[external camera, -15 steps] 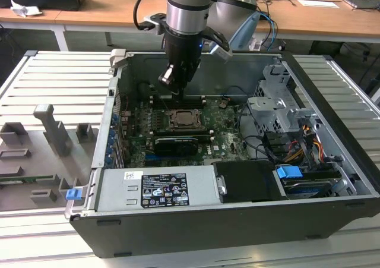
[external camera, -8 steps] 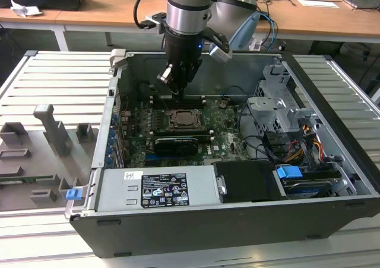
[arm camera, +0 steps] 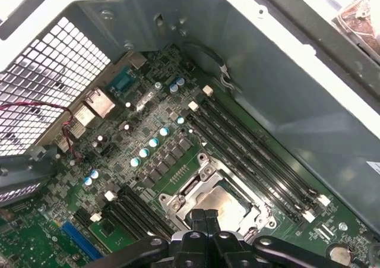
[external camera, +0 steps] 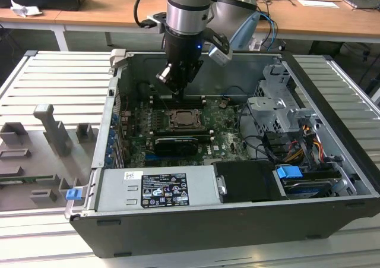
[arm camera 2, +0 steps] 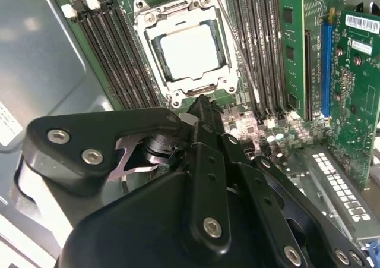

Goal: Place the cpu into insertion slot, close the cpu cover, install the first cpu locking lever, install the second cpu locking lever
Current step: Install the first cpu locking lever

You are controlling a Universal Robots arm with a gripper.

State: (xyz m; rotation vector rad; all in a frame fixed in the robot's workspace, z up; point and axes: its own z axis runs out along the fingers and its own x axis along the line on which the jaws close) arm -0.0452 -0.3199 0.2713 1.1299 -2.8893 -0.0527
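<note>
Since the cpu (arm camera 2: 189, 47) already lies flat in the insertion slot (arm camera 2: 155, 53) and the cpu cover (arm camera 2: 172, 12) is folded down around it, you are, I judge, at the first locking lever (arm camera 2: 241, 66). Your gripper (arm camera 2: 200, 101) hangs just above the socket's edge, its fingers (arm camera: 199, 220) pressed together and holding nothing. The lever is thin, so the push calls for exact tip placement, away from the chip face.
</note>
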